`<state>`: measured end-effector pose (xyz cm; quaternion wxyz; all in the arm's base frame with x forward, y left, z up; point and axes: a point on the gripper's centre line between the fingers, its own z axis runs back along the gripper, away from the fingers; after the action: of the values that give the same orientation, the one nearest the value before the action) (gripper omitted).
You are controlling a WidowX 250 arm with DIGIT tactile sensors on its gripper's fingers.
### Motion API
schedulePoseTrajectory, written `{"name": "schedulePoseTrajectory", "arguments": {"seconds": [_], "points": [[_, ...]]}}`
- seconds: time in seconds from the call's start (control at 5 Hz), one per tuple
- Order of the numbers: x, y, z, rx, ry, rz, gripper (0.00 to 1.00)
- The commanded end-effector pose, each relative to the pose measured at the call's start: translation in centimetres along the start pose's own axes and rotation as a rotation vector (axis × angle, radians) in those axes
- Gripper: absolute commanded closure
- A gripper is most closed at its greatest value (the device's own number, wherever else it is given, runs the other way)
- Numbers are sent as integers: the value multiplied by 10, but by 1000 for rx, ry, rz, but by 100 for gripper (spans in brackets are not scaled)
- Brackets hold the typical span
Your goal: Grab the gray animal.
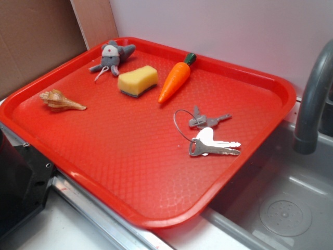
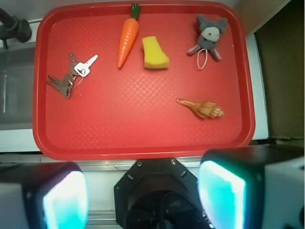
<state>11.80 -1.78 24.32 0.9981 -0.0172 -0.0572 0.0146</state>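
Hovering high above the tray (image 2: 143, 143), we had not yet begun the reach: our gripper (image 2: 143, 195) hung over the tray's near edge in the wrist view, its two fingers (image 2: 64, 200) spread wide with nothing between them, and the exterior view showed none of it over the tray. We judged this to be the very first step, the approach, with the grab itself all still ahead.

The mouse (image 2: 208, 37) lay in the tray's far right corner as the wrist camera saw it, close to the far rim and the right rim but touching neither as far as we could tell. It lay flat, face up, limbs splayed, its white string looping out toward the tray's middle. In the exterior view the mouse (image 1: 112, 56) sat near the back left corner, beside the sponge (image 1: 138, 79) but apart from it. The carrot (image 2: 127, 34) lay further along the far edge, the shell (image 2: 202, 109) nearer us on the right side, and the keys (image 2: 71, 75) by the left edge, well away.

Our next move, we reckoned, called for travelling forward and to the right across the tray, then descending over the mouse's body with jaws kept wide. Being soft and low, it wanted a deep, centred close; the sponge and the rim left room, though the string might snag
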Motion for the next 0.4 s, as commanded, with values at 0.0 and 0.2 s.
{"name": "schedulePoseTrajectory", "arguments": {"seconds": [0.0, 0.2], "points": [[0, 0, 0, 0, 0, 0, 0], [32, 35, -53, 190, 32, 134, 0]]}}
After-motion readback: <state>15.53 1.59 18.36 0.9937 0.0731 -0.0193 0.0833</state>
